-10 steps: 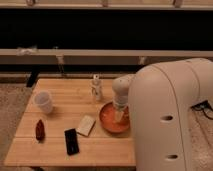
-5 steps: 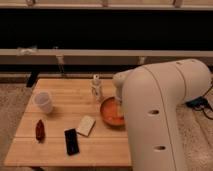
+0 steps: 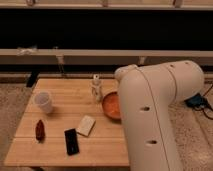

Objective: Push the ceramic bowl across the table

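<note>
The orange-red ceramic bowl [image 3: 110, 105] sits on the right part of the light wooden table [image 3: 65, 92]. Its right half is hidden behind my large white arm [image 3: 155, 115], which fills the right side of the camera view. My gripper is hidden behind the arm, somewhere at or beyond the bowl's right side, so it does not show.
A small pale bottle [image 3: 96, 88] stands just left of the bowl at the back. A white cup [image 3: 43, 101] stands at the left. A beige pad [image 3: 86, 125], a black phone [image 3: 72, 141] and a dark red item [image 3: 40, 129] lie near the front. A dark wall runs behind.
My arm has swung in front of the camera and now hides the gripper and the bowl's right half. The bowl appears shifted slightly toward the far edge. Other items have not moved.
</note>
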Tool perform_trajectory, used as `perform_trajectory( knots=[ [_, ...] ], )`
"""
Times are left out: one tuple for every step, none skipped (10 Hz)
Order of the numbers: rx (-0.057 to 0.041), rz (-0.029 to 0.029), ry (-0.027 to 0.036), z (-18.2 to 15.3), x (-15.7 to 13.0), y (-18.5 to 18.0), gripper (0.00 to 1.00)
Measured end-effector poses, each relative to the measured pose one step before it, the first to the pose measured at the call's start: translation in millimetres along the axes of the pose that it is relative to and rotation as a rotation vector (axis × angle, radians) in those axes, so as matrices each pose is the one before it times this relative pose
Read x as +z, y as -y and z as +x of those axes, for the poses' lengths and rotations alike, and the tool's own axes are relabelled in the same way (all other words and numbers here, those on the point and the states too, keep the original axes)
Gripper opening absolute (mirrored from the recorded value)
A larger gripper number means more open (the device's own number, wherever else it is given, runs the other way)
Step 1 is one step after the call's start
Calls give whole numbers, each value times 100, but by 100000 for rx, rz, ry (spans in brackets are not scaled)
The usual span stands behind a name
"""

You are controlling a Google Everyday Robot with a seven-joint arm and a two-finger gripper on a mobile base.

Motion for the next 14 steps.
perform_trajectory(
  knots=[
    [71,280,-747,259,-155,582,67],
    [-37,211,-648,187,-93,470,67],
    [-12,25,-780,380,5,650,67],
    [-350,236,-680,372,6,604,67],
    [-259,89,-454,233,27,411,67],
    [-218,325,-472,307,45,598,67],
    [206,734,-464,406,-114,585,67],
    [87,619,-174,200,-188,311,67],
    [-234,937,-97,149,-464,105,67],
    [-844,1846,361,-161,-958,173,67],
    [-1294,1068,1895,-488,-694,16,67],
    [-802,195,2817,-424,-325,-237,67],
    [-874,272,4922,-513,-486,-377,67],
    [-331,-30,1122,-173,-48,-98,67]
  ],
)
